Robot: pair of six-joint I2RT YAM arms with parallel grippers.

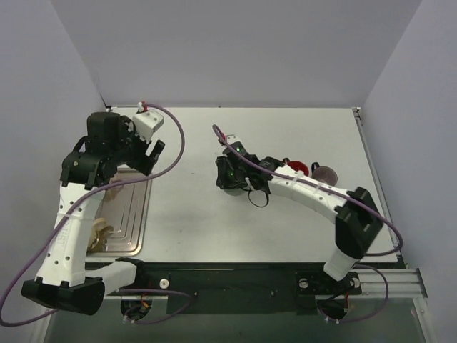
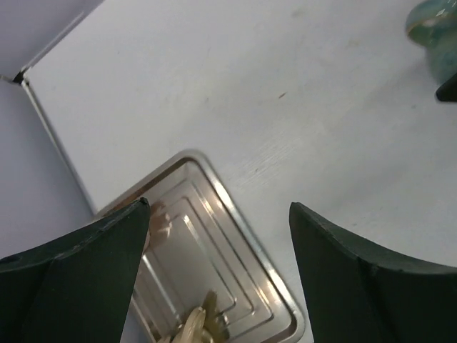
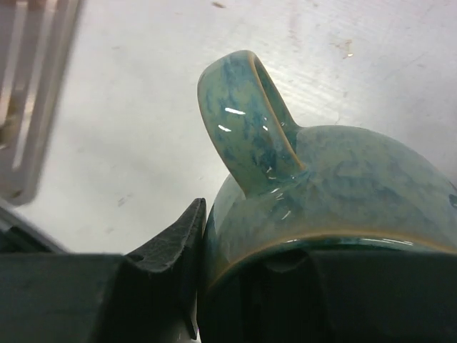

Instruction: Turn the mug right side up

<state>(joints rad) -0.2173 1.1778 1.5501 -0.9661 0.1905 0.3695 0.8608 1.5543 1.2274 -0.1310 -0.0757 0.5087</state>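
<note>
The mug (image 3: 343, 179) is glazed blue-green, and its handle (image 3: 243, 121) points away from the right wrist camera. My right gripper (image 1: 232, 174) is shut on the mug's rim at mid-table. One finger (image 3: 178, 243) presses the outer wall; the other is hidden inside the mug. In the top view the gripper covers most of the mug. A piece of the mug (image 2: 434, 28) shows at the top right of the left wrist view. My left gripper (image 2: 218, 207) is open and empty, held above the tray's far corner, well left of the mug; it also shows in the top view (image 1: 152, 153).
A metal tray (image 1: 132, 214) lies at the left under the left arm, with a pale yellow object (image 2: 189, 329) at its near end. A red object (image 1: 298, 168) and a dark round one (image 1: 325, 174) sit behind the right forearm.
</note>
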